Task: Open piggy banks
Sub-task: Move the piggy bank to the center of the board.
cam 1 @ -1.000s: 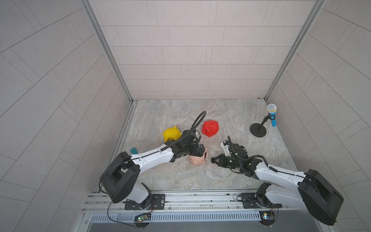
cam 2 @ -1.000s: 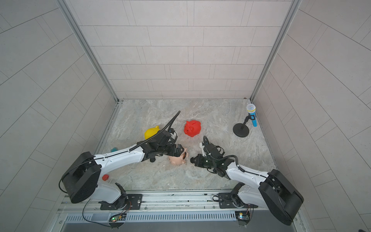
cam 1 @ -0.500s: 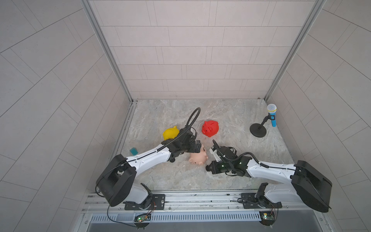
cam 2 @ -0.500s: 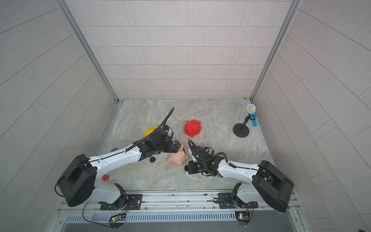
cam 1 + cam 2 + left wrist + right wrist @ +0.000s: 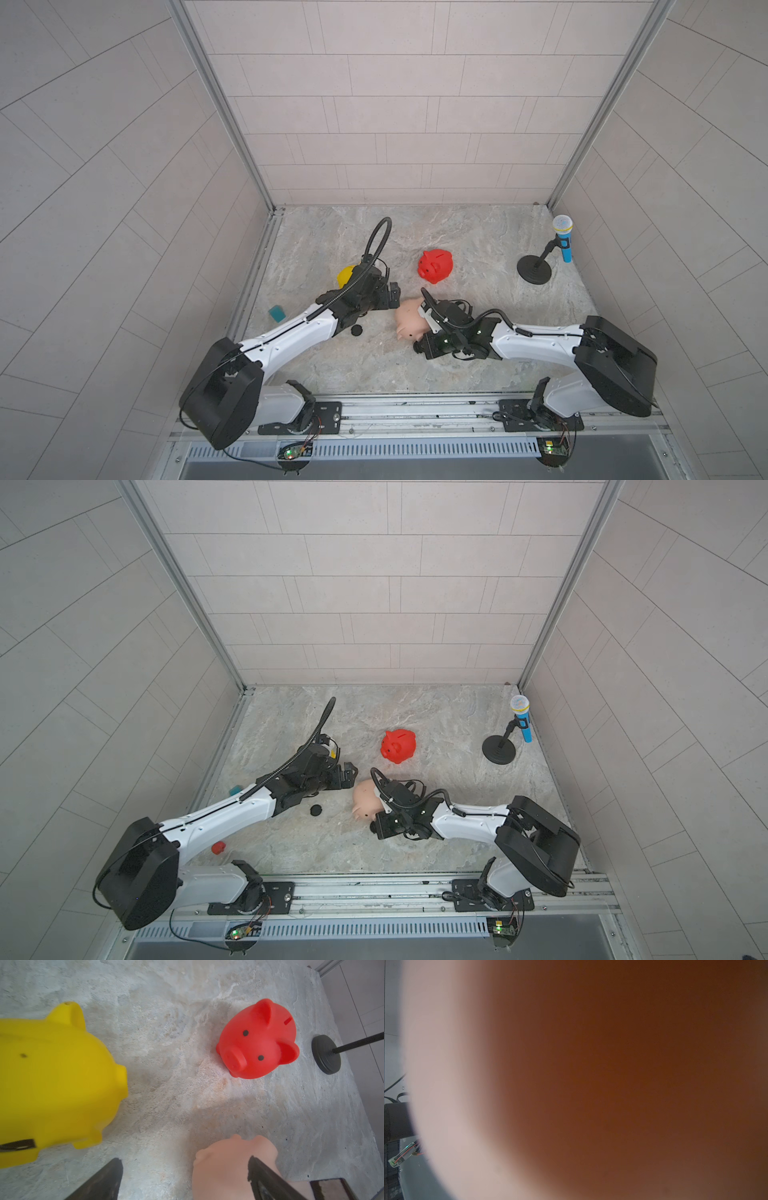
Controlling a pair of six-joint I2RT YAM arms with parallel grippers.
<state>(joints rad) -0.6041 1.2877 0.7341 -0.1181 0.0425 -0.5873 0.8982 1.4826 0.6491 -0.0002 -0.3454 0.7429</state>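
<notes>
- We see our left claw point(image 5: 393, 297) spread wide, just beside the pink piggy bank point(image 5: 408, 319).
- Our right claw point(image 5: 427, 318) is closed tight, close against that pig.
- A black plug point(image 5: 356, 330) lies near it.

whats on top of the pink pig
The right arm sits over the rear half of the pink pig in both top views; its head and snout show. Its back beneath the arm is hidden.

Left gripper point(image 5: 395, 297) stands spread wide; right gripper point(image 5: 423, 312) is closed.
</notes>
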